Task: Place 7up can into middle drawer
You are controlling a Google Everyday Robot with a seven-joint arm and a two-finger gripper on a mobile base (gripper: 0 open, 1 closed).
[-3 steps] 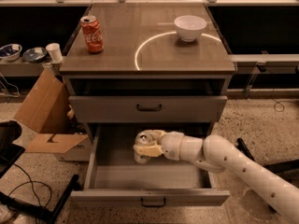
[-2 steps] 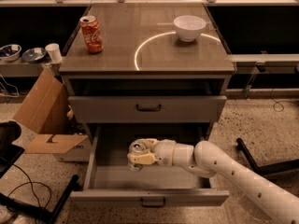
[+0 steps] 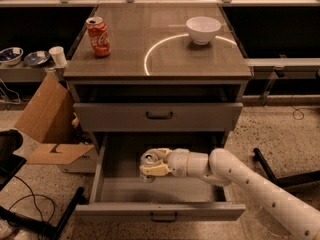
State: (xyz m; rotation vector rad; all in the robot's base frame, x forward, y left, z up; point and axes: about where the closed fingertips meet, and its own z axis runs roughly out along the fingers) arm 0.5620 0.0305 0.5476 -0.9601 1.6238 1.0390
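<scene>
Since 1 s ago, tool [image 3: 150, 164] w/ 7up can [image 3: 148, 157] has slid toward 8 o'clock, lower inside the open middle drawer [image 3: 125, 189]. Tool is clamped on the can, which stands top-up. Drawer floor lies directly below; contact can't be told.

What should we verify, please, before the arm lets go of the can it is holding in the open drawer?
1. Wide grey metal middle drawer pulled out far enough: ok.
2. Small silver-topped soda can gripped by the pincer, which is inside the drawer: ok.
3. Can within the drawer's walls, away from its front edge: ok.
4. Can's base resting on the drawer's floor: cannot tell, the pincer hides it.
5. Grey drawer front above shut and out of the arm's way: ok.
6. Right can taken: ok, the red cola can stands on the brown cabinet top.
</scene>
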